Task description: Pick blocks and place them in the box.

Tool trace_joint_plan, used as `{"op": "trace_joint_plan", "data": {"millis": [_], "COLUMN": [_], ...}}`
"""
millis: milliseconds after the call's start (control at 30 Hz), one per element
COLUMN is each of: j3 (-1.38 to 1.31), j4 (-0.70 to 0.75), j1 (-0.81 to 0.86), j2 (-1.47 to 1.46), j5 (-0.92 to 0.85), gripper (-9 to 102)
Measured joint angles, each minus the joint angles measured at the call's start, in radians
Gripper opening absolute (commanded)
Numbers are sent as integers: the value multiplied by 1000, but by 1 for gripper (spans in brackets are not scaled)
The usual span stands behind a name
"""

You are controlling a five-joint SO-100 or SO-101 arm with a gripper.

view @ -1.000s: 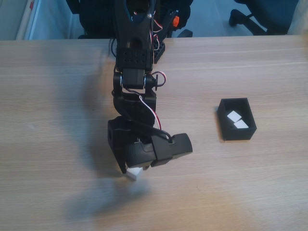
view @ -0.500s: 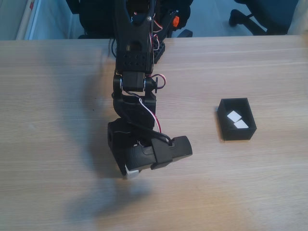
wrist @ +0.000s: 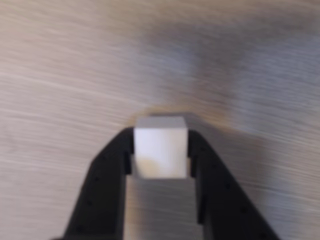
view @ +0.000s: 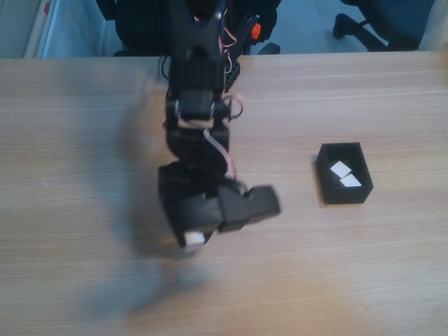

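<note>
In the fixed view, the claw held a white cube near the desk, left of the black box. In the wrist view, both fingers squeezed the cube. I think carrying it right came next.

In the fixed view the black arm reached from the far edge toward the camera, its upper links steep and its wrist bent downward. Red and white wires looped along its joints. The whole arm looked blurred. The gripper pointed down at the lower end, with a bulky motor housing jutting to the right in that view. In the wrist view the gripper rose from the bottom edge, its two black fingers angled inward and pressed against opposite sides of a white block.
</note>
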Motion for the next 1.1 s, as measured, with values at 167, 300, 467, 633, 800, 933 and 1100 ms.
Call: {"op": "trace_joint_plan", "data": {"millis": [167,300,467,633,800,933,1100], "j3": [98,161,184,184,184,164,60], "j4": [94,209,325,374,368,353,347], "j1": [-107,-239,-437,-617,-713,-758,-784], "j2": [193,357,506,566,568,514,408], "j5": [95,207,383,546,617,635,661], "gripper": [0,0,0,2,2,2,1]}}
